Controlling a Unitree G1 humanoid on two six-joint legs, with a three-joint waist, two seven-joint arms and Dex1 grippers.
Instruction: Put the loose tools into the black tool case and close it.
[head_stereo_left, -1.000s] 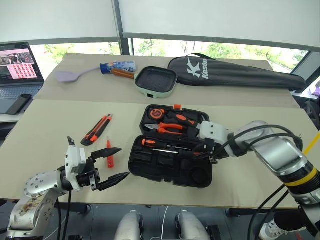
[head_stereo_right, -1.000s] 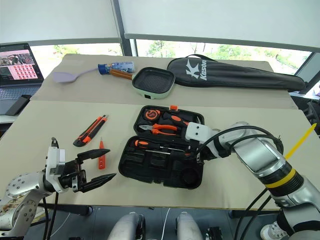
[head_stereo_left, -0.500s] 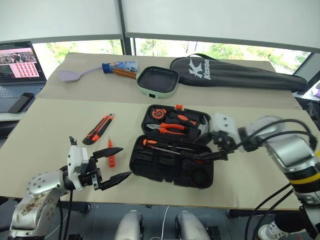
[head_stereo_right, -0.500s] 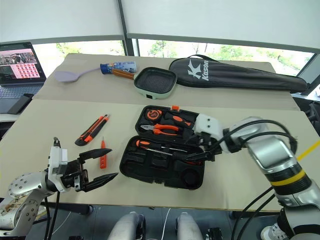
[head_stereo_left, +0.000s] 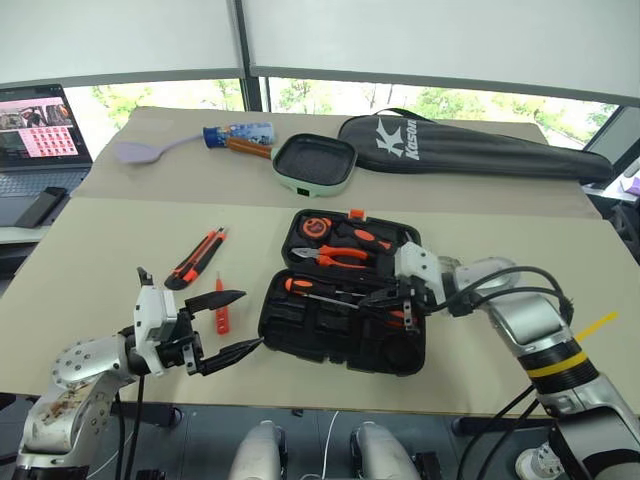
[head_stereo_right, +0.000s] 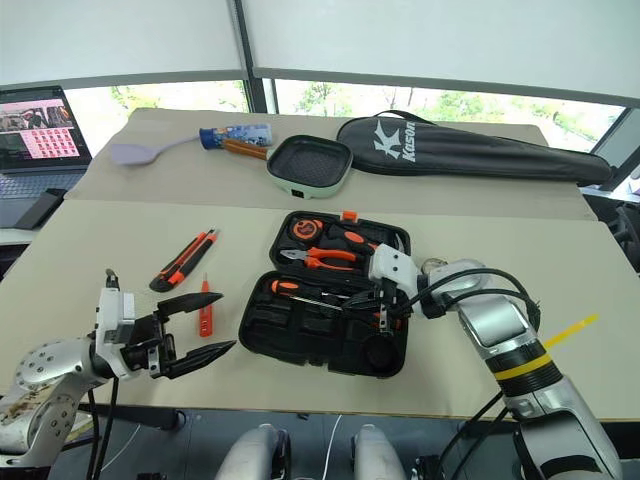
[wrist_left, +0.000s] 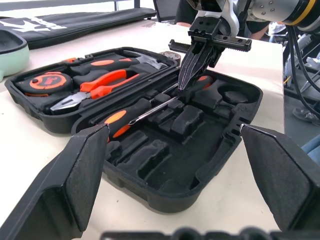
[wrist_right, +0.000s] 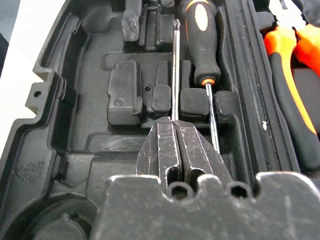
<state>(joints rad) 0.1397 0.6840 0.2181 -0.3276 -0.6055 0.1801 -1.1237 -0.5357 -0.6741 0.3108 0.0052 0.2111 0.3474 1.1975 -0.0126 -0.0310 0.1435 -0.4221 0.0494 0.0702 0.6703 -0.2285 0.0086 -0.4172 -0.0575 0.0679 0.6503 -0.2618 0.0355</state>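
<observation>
The case (head_stereo_left: 340, 320) is lying open on the table (head_stereo_left: 90, 250), with pliers (head_stereo_left: 340, 257) and a tape measure (head_stereo_left: 317, 226) sitting in its far half. In the near half, two screwdrivers are lying side by side in the recesses; the first screwdriver (wrist_right: 202, 40) is showing its orange-and-black handle, and the second screwdriver (wrist_right: 174, 70) is showing its thin shaft beside it. The right gripper (wrist_left: 192, 67) is reaching down into the near half with its fingers pressed together, and the tips are sitting just over the shaft of the second screwdriver; I cannot tell if they are touching it. The left gripper (head_stereo_left: 222, 328) is hovering at the near edge of the table, left of the case, with its fingers spread wide and holding nothing. The knife (head_stereo_left: 194, 259) and the small tester (head_stereo_left: 220, 304) are lying loose on the table, left of the case and near each other.
</observation>
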